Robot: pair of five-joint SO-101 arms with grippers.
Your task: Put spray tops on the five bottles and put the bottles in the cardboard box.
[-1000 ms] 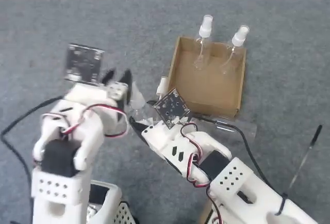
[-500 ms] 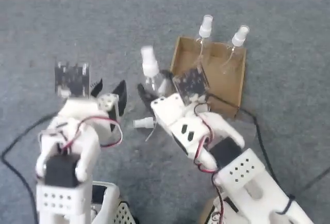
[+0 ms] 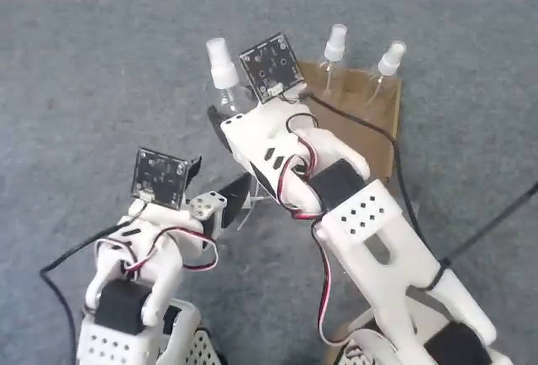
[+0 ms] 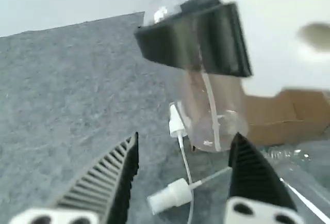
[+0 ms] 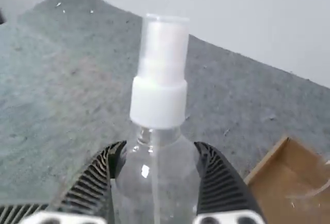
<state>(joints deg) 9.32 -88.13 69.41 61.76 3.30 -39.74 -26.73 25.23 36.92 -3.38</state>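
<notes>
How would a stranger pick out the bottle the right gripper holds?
Find the cardboard box at the far side of the grey mat. Just left of it in the high view is a clear spray-topped bottle. Unlike the pair of bottles standing inside the box, it sits outside, clamped in the right gripper.

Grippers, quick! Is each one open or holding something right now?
Left gripper: jaws open, holding nothing.
Right gripper: jaws shut on a bottle with its spray top on.
</notes>
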